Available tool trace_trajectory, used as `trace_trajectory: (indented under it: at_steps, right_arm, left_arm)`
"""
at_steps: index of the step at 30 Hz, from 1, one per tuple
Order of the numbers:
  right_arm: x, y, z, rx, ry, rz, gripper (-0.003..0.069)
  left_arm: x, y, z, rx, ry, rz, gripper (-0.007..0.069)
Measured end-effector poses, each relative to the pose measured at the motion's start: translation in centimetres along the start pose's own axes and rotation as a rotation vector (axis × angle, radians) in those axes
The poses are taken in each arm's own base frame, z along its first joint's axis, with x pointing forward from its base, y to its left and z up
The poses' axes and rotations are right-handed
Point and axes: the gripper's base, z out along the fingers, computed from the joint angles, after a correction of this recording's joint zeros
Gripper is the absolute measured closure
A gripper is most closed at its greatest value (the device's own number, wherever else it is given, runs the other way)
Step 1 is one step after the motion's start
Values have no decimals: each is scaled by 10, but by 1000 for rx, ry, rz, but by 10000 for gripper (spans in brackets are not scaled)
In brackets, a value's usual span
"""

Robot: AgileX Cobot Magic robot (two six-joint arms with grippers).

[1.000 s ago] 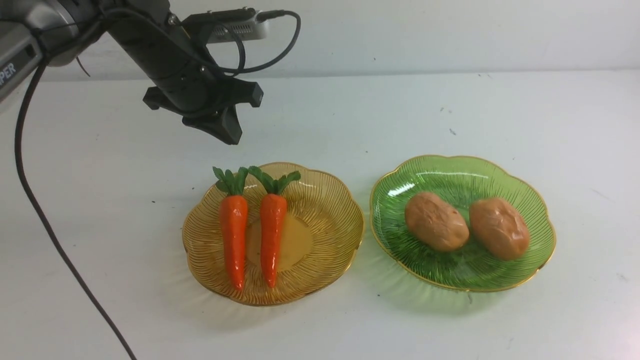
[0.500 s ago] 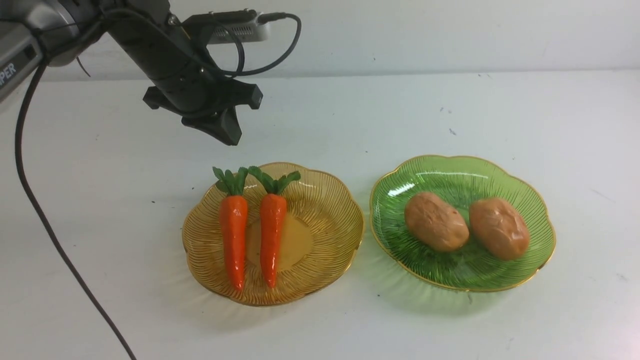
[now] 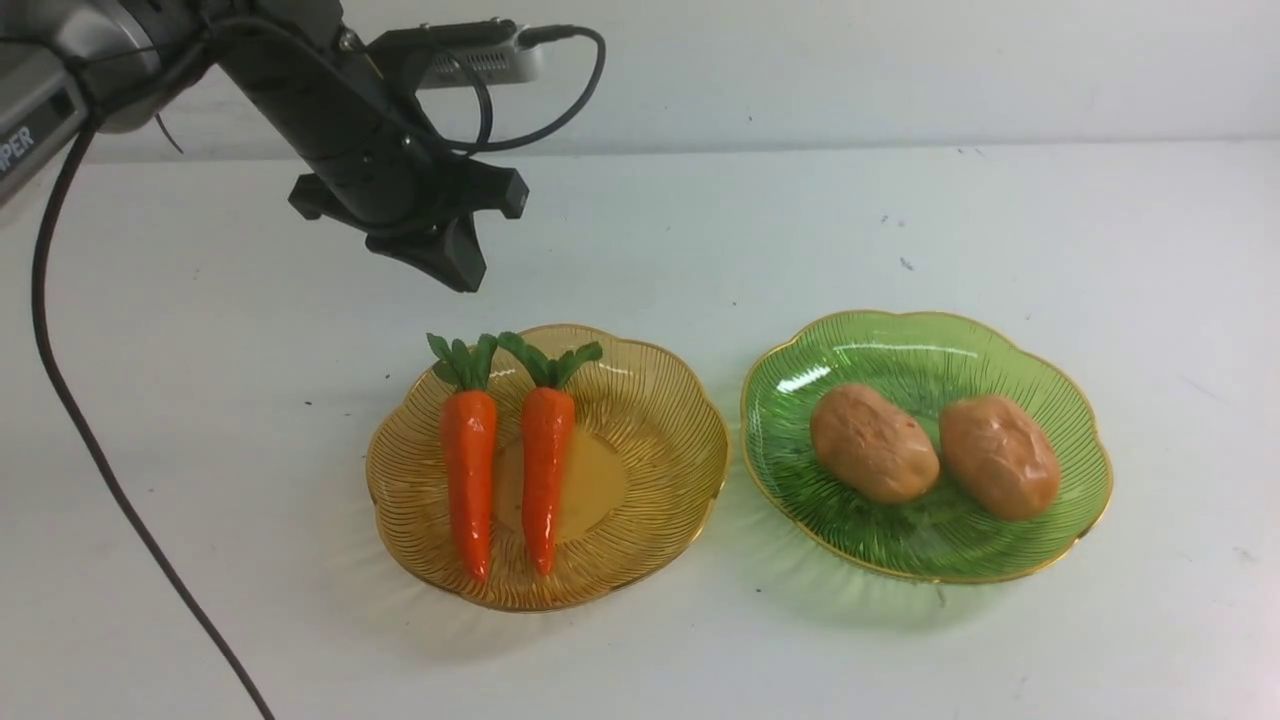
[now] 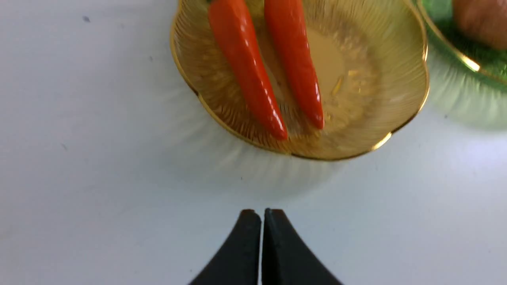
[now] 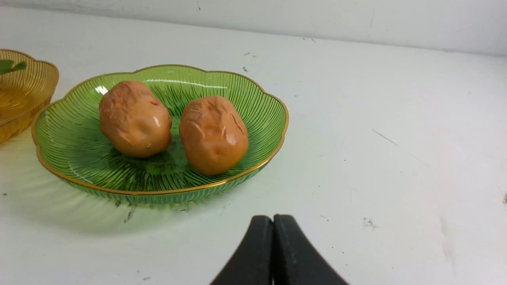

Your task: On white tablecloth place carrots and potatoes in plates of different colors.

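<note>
Hovering with jaws pressed together and empty, the left gripper (image 3: pixel 462 268) (above the amber plate (image 3: pixel 660 400)) could clip the carrots' (image 3: pixel 505 460) leafy tops if lowered carelessly.

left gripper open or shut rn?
Shut. In the left wrist view the left gripper has both black fingertips pressed together with nothing between them, above the white tablecloth.
</note>
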Motion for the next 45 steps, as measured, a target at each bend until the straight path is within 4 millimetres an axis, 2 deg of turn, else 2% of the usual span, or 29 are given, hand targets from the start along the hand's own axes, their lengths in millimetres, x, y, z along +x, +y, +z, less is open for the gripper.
trace_trajectory:
  at_steps: [3,5,7,9,20,31,38,45]
  right_arm:
    - [0,0,0,0,0,0,674]
    - [0,0,0,0,0,0,674]
    - [0,0,0,0,0,0,674]
    - [0,0,0,0,0,-1,674]
    - [0,0,0,0,0,-1,674]
    - [0,0,0,0,0,-1,674]
    - [0,0,0,0,0,-1,674]
    - [0,0,0,0,0,-1,674]
  left_arm:
    - [26,-1,-33,9,-213,30,628]
    - [35,0,-49,-5,-321,60,628]
    - [40,2,-64,-38,-418,86,628]
    - [46,6,-67,-80,-454,110,628]
    - [63,14,-44,-116,-421,124,628]
    - [99,26,-4,-136,-388,130,628]
    - [119,35,7,-210,-395,100,628]
    - [124,36,9,-227,-350,88,628]
